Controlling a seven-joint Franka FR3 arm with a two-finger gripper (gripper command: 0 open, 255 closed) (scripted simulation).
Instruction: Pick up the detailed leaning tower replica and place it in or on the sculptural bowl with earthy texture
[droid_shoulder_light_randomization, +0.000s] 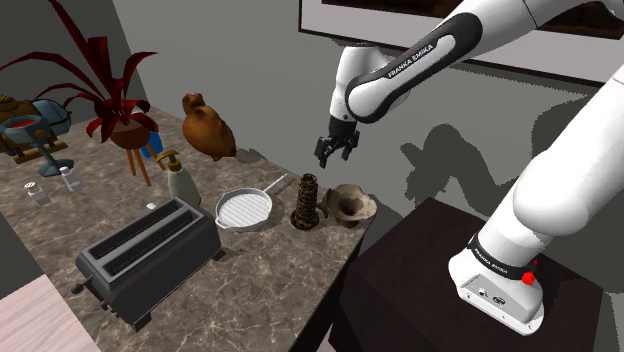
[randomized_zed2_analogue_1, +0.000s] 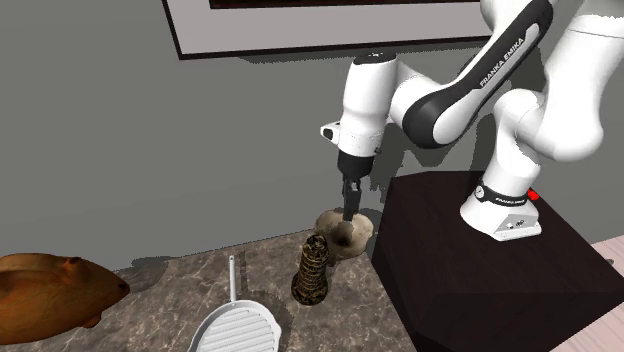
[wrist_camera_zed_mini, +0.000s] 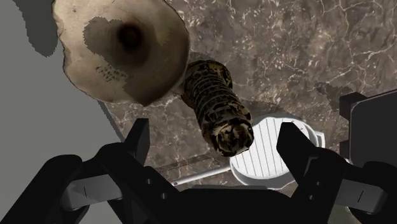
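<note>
Jaws wide open, empty, gripper (droid_shoulder_light_randomization: 335, 151) hovering above tower replica (wrist_camera_zed_mini: 218, 113) just beside bowl (wrist_camera_zed_mini: 86, 79); best descend centred, clamp mid-shaft, avoid knocking bowl.

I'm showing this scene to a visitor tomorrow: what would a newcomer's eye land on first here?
Likely the big white arm, its open black gripper hanging above the dark, mottled tower replica and the tan bowl beside it, at the counter's end by the stand. Next, the red-leaved plant at the shoulder view's far left.
</note>
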